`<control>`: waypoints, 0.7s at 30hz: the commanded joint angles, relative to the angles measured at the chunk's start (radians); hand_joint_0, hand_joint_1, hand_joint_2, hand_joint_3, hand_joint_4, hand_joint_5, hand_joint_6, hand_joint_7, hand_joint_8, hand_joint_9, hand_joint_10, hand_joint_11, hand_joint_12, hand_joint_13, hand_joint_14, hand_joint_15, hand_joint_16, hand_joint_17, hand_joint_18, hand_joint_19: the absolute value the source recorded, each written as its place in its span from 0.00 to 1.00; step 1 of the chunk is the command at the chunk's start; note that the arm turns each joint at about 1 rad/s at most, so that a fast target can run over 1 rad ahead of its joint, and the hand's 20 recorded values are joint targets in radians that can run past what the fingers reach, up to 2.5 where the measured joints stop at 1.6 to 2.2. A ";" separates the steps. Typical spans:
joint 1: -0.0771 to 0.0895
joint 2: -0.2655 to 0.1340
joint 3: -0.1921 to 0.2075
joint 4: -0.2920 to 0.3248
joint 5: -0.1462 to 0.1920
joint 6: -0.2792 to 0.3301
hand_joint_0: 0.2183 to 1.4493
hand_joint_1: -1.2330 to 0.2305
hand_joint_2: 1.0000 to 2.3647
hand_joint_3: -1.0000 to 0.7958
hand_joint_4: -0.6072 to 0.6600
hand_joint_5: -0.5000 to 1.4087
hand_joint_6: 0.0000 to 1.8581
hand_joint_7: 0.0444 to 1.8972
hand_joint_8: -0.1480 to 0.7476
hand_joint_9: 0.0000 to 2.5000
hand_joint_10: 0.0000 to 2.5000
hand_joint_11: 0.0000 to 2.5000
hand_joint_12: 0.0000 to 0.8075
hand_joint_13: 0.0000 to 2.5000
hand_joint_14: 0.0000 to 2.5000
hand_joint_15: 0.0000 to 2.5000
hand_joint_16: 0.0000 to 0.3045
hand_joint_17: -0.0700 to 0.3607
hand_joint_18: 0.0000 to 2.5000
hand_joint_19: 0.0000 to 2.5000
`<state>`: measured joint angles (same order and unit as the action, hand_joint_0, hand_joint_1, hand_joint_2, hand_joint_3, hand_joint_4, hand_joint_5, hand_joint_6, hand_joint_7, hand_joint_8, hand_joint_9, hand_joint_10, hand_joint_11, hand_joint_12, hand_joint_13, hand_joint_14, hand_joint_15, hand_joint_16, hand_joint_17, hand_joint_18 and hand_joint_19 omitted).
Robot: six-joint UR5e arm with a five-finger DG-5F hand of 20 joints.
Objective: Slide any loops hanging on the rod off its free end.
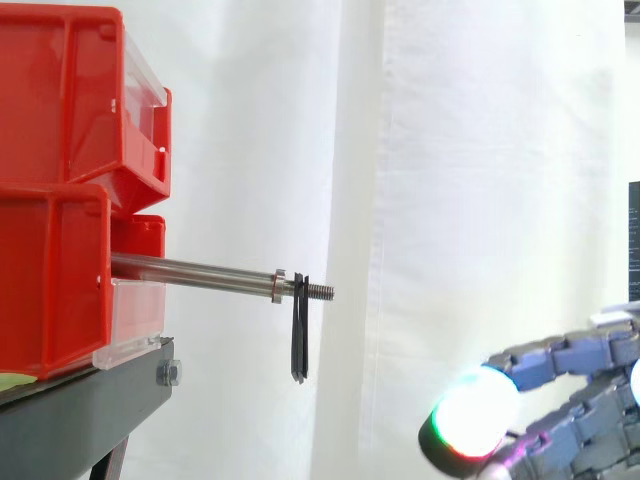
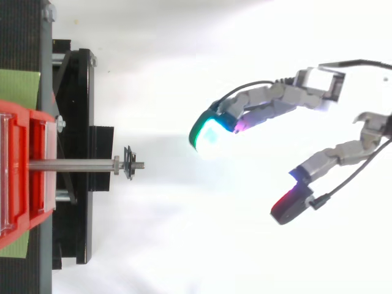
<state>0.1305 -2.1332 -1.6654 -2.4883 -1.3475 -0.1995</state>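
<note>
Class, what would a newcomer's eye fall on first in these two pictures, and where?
The robot hand, open, with glowing fingertips, at the side view's lower right. Then the red bins at left, and a black loop hanging near the free end of the rod.

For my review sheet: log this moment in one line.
loop: hanging on rod near free end | hand: open, apart from loop, holding nothing | slide-off: not yet done
</note>
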 commanded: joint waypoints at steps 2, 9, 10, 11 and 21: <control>0.004 -0.048 0.027 0.006 -0.028 -0.008 0.27 0.26 0.00 0.28 0.66 0.16 0.27 0.39 0.47 0.24 0.00 0.03 0.35 0.20 0.00 0.00 0.10 0.31 0.14 0.00; -0.006 -0.168 0.167 -0.034 -0.062 -0.011 0.27 0.30 0.00 0.28 0.72 0.19 0.27 0.40 0.49 0.32 0.00 0.04 0.35 0.25 0.00 0.00 0.09 0.31 0.17 0.00; -0.011 -0.191 0.188 -0.032 -0.079 -0.008 0.27 0.30 0.00 0.28 0.72 0.19 0.27 0.40 0.49 0.32 0.00 0.04 0.35 0.25 0.00 0.00 0.09 0.31 0.17 0.00; -0.011 -0.191 0.188 -0.032 -0.079 -0.008 0.27 0.31 0.00 0.28 0.73 0.19 0.27 0.40 0.49 0.32 0.00 0.04 0.35 0.25 0.00 0.00 0.09 0.31 0.18 0.00; -0.051 -0.255 0.320 -0.029 -0.185 -0.005 0.28 0.34 0.00 0.28 0.73 0.19 0.27 0.42 0.49 0.33 0.00 0.05 0.35 0.26 0.00 0.01 0.09 0.31 0.18 0.00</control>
<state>0.0892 -2.3797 -1.3682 -2.5220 -1.5126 -0.2018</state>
